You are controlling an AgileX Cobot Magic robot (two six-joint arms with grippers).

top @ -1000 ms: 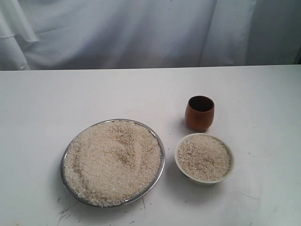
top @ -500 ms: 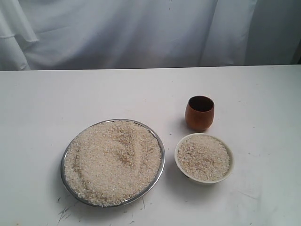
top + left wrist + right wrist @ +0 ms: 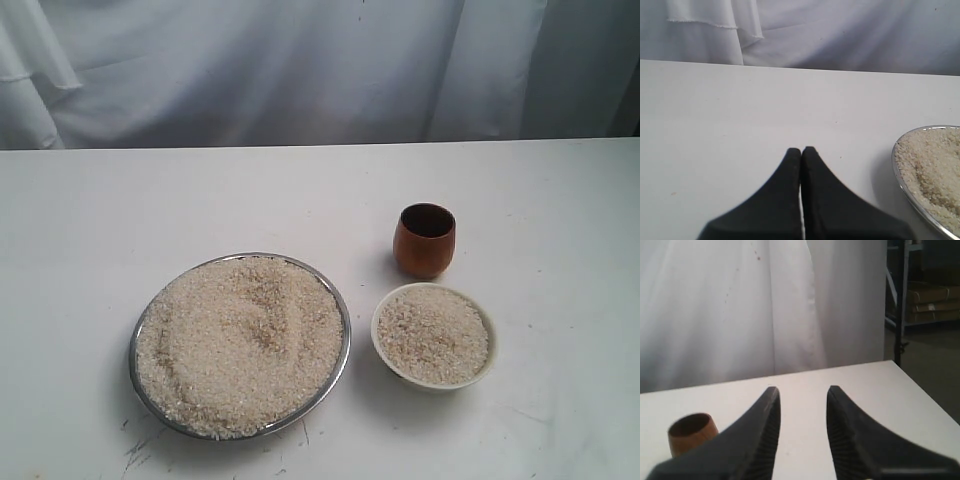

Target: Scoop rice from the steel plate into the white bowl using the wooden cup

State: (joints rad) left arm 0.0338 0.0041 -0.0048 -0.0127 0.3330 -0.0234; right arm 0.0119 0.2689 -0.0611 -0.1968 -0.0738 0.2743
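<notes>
The steel plate [image 3: 343,330] lies at the front left of the table, heaped with rice [image 3: 240,340]. To its right sits the white bowl [image 3: 382,345], filled with rice too. The wooden cup [image 3: 424,240] stands upright just behind the bowl, nothing visible in its dark inside. Neither arm shows in the exterior view. In the left wrist view my left gripper [image 3: 801,149] is shut with nothing in it, over bare table beside the plate's rim [image 3: 900,182]. My right gripper [image 3: 803,389] is open and holds nothing, with the cup [image 3: 692,432] off to one side of its fingers.
A white cloth [image 3: 300,70] hangs along the back of the table. The table's far corner and edge [image 3: 920,385] show in the right wrist view, with a dark shelf and boxes [image 3: 925,295] beyond.
</notes>
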